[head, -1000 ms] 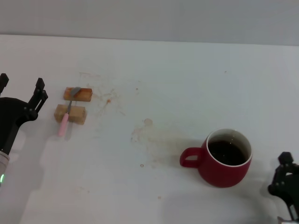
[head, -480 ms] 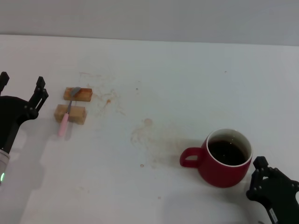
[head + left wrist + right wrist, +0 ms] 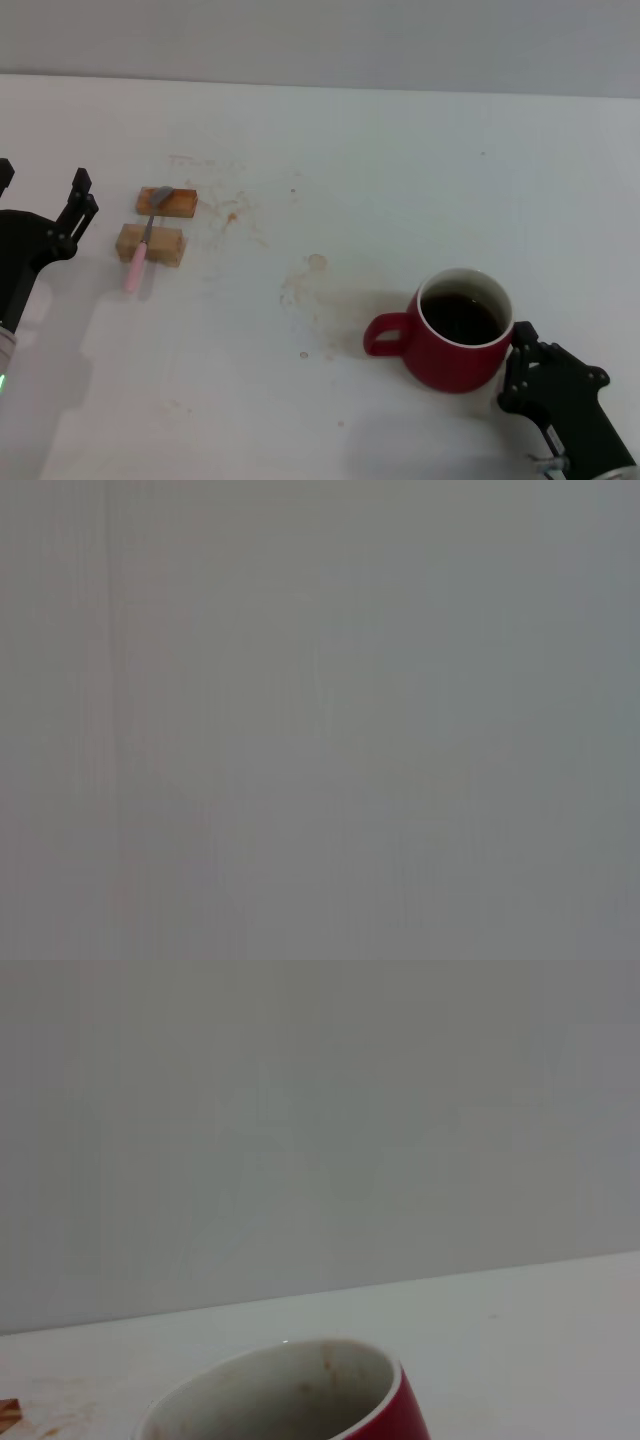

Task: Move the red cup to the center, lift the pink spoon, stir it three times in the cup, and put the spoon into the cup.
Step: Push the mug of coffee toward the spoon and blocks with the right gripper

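- i've got the right gripper (image 3: 522, 362) hard against the cup (image 3: 452, 332), on the side away from its handle; its fingers are pinched together.
- the cup sits right of the table's (image 3: 400, 170) middle, upright, dark liquid inside, handle pointing toward the centre.
- to do this well i'd push slow and level, contact low on the wall, so it slides rather than tips or slops.
- keep the push line through the cup's middle, or it will likely spin about the handle.
- the spoon (image 3: 143, 246) lies across two wooden blocks (image 3: 158, 222) far left, untouched.
- the left gripper (image 3: 42, 196) waits just beside them, fingers spread.
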`<action>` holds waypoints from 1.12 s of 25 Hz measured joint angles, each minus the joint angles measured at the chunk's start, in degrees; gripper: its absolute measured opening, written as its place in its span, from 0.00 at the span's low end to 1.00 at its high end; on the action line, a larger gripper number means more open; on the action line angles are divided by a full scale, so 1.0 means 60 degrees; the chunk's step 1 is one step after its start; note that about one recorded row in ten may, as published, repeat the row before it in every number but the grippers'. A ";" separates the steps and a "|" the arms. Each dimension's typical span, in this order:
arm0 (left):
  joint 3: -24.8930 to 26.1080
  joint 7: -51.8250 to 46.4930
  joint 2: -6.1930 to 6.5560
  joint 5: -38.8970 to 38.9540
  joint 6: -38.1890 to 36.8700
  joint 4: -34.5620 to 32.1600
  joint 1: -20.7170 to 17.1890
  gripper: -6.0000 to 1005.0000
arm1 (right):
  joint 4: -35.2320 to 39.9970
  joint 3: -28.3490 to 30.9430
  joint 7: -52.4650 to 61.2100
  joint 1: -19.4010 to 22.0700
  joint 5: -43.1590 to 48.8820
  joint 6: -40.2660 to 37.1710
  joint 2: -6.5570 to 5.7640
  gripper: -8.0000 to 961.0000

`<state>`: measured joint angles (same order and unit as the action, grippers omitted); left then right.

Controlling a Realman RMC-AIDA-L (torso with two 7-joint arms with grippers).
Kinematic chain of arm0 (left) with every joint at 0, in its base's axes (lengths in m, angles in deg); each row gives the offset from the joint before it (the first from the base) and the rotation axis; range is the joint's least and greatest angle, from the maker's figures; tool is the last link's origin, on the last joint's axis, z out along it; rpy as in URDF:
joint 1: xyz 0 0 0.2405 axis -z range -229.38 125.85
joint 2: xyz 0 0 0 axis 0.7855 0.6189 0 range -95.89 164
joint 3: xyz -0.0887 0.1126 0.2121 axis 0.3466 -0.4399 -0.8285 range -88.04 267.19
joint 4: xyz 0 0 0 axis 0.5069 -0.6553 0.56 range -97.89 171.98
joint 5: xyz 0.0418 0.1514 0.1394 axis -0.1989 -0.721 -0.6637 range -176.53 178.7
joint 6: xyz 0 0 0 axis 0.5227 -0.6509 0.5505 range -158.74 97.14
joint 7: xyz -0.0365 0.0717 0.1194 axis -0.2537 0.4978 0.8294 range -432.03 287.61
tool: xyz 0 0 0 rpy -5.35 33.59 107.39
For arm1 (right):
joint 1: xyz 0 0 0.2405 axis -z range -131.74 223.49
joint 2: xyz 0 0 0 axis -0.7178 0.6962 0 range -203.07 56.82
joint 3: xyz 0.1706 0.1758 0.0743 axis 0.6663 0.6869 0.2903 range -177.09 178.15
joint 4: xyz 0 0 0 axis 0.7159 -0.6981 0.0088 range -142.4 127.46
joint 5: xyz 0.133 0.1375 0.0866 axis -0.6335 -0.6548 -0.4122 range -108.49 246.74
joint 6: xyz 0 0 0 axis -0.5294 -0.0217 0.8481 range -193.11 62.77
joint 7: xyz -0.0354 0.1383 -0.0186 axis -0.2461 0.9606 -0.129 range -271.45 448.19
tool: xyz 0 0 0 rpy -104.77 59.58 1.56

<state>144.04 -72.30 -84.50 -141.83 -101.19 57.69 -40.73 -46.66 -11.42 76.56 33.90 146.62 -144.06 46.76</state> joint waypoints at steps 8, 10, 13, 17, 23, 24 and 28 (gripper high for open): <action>-0.0007 -0.0035 0.0000 -0.0001 -0.0020 -0.0081 -0.0012 0.85 | 0.0061 0.0002 0.0222 -0.0605 0.0005 0.0438 0.0000 0.01; 0.0004 -0.0043 0.0000 0.0000 -0.0020 -0.0084 -0.0006 0.85 | 0.0061 0.0000 0.0223 -0.0731 0.0005 0.0530 0.0000 0.01; 0.0026 -0.0047 0.0000 0.0000 -0.0016 -0.0089 0.0017 0.85 | 0.0062 0.0002 0.0224 -0.0946 0.0005 0.0689 0.0001 0.01; 0.0033 -0.0050 -0.0001 -0.0001 0.0015 -0.0103 0.0068 0.85 | 0.0093 0.0045 0.0225 -0.1149 0.0005 0.0829 0.0000 0.01; 0.0033 -0.0043 -0.0001 0.0000 0.0041 -0.0107 0.0092 0.84 | -0.0012 0.0100 0.0209 -0.0833 0.0060 0.0756 0.0000 0.01; 0.0029 -0.0038 -0.0001 0.0000 0.0042 -0.0110 0.0096 0.84 | -0.0051 0.0097 0.0169 -0.0728 0.0162 0.0716 0.0000 0.01; 0.0013 -0.0027 -0.0001 0.0000 0.0043 -0.0142 0.0102 0.84 | -0.0125 0.0097 0.0120 -0.0365 0.0735 0.0530 0.0000 0.01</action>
<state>144.12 -72.47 -84.50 -141.83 -100.93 56.84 -40.11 -47.41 -10.84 77.28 31.71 151.03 -140.88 46.76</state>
